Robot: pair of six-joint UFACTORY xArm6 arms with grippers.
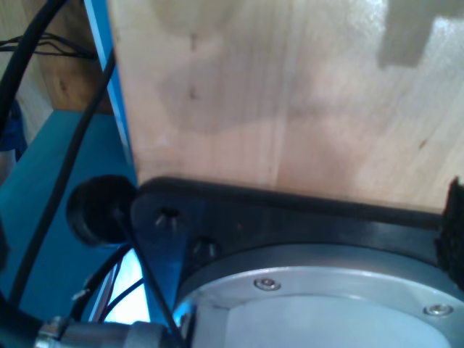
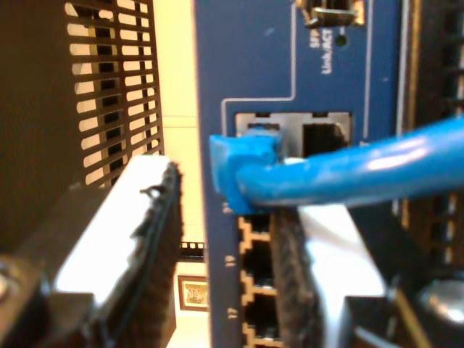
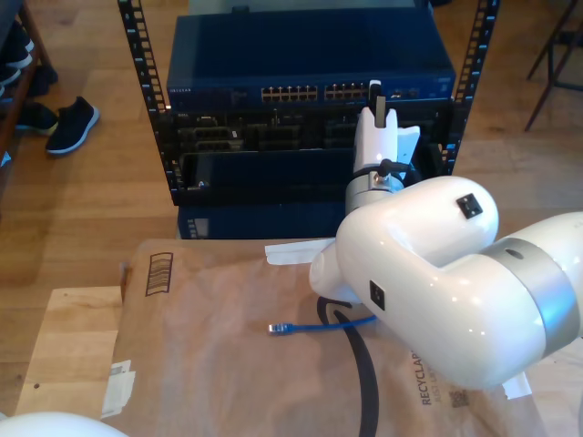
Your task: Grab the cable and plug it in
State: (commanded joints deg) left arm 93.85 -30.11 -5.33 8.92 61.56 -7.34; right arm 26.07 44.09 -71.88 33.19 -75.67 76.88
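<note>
One plug of the cable (image 2: 341,170) is seen at a port of the blue switch (image 2: 290,65), at twelve o'clock from my second gripper (image 2: 225,283), whose jaws are held apart, gripping nothing. Release seems the present step; a straight retreat is probably needed. My first gripper is open.

Blue switch (image 3: 310,68) in rack, brown paper (image 3: 228,364) on table, shoes (image 3: 71,125) on wood floor.

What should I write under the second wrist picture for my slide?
My second gripper open around the blue cable, its plug at a port on the switch.
</note>
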